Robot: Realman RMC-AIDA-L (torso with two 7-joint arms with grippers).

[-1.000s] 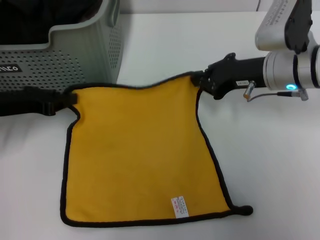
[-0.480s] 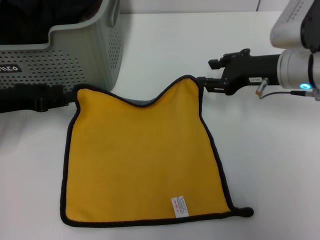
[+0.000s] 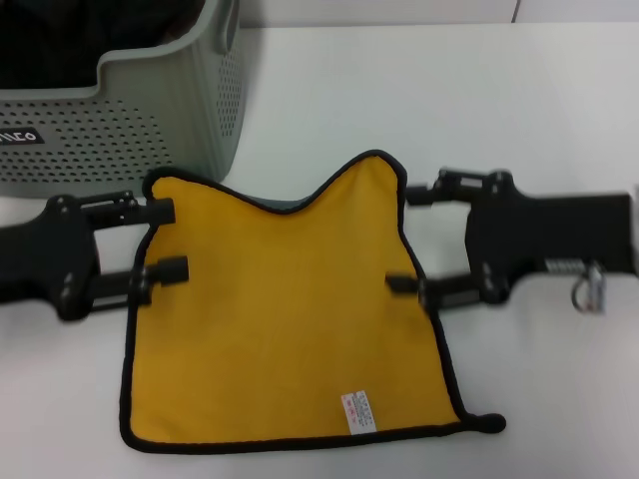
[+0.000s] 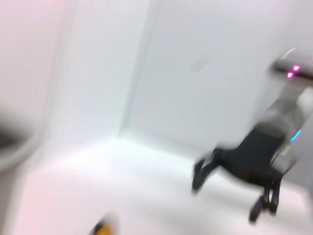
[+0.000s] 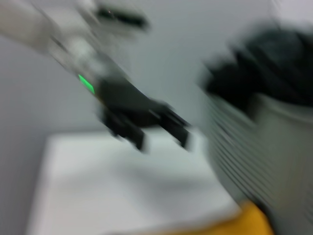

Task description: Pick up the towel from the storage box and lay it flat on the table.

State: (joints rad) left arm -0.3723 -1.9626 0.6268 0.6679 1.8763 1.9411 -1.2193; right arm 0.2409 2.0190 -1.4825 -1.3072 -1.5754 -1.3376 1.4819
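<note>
A square bright yellow towel with a black stitched border (image 3: 285,309) lies spread on the plain white table (image 3: 479,110), yellow side up, just in front of the pale grey-green perforated plastic storage box (image 3: 150,115) at the far left. The job looks nearly done: the cloth is out of the box and almost flat, though its far edge dips into a shallow notch with a sliver of dark underside showing.

The black left gripper (image 3: 158,239) sits at the towel's left edge and the black right gripper (image 3: 419,235) at its right edge, each with fingers spread apart and pinching nothing (both left fingers and one right finger overlap the cloth's edge).

Both wrist views are smeared; each shows the opposite arm and a bit of the towel. The box's inside is dark and cut off.
</note>
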